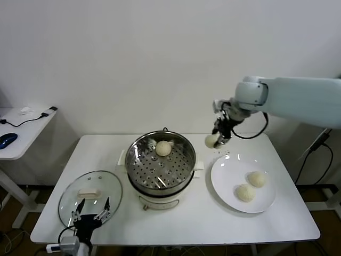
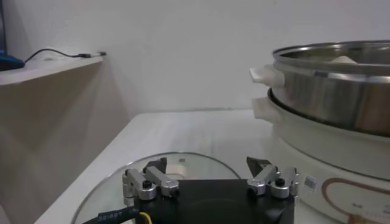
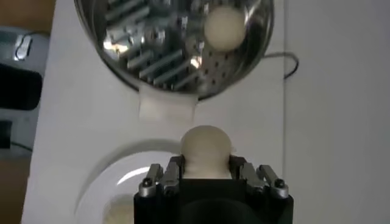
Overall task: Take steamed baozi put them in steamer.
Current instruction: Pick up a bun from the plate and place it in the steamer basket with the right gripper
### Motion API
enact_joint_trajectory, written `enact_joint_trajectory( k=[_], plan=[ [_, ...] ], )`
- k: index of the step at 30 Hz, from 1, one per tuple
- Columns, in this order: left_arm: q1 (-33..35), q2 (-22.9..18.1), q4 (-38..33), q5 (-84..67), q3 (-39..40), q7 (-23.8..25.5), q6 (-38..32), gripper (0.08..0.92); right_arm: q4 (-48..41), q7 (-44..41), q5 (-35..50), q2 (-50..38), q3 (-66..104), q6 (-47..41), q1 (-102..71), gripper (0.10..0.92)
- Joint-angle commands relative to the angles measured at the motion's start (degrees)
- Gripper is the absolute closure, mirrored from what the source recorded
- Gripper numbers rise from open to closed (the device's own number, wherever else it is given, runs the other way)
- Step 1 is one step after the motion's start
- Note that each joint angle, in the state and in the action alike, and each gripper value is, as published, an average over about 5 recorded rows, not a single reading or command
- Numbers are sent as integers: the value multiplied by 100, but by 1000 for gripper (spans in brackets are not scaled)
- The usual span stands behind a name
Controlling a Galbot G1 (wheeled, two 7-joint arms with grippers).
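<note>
Our right hand (image 1: 218, 140) is clamped on a baozi (image 1: 211, 141) between steamer (image 1: 184, 160) and plate (image 1: 224, 184); left hand (image 1: 91, 211) spread, over lid (image 1: 69, 197).

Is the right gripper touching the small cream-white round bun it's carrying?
Touching. In the right wrist view, the right gripper has its fingers pressed against both sides of the cream-white bun.

A glass lid (image 1: 89, 196) lies on the white table (image 1: 176, 224), with a white plate (image 1: 228, 184) opposite.

right arm (image 1: 303, 98): pale blue-white shell, black cable | claws: black bodies, silver fingers (image 2: 149, 185) (round screw heads)
</note>
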Motion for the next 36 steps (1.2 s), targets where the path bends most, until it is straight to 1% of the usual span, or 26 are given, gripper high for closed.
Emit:
enact_joint_trajectory(
  k=[1,5,13,21,36],
  plan=[
    [-11,-5,-88,1,18,7,37,177,548,742,1580,1481,678,-675,439,508],
    [6,-16,-106,14,34,11,22,177,258,1033,1458,2009,822,-837,-272,508],
    [98,-38,-86,75,105,12,-77,177,-660,1495,742,2695,712,-1021,-1422,508],
    [138,-41,-108,60,117,5,-93,177,-1243,1690,380,2878,782,-1137,-2126,508],
    [210,-31,-138,31,135,-21,-143,177,-1734,1807,-26,3036,906,-1150,-2642,508]
  ],
)
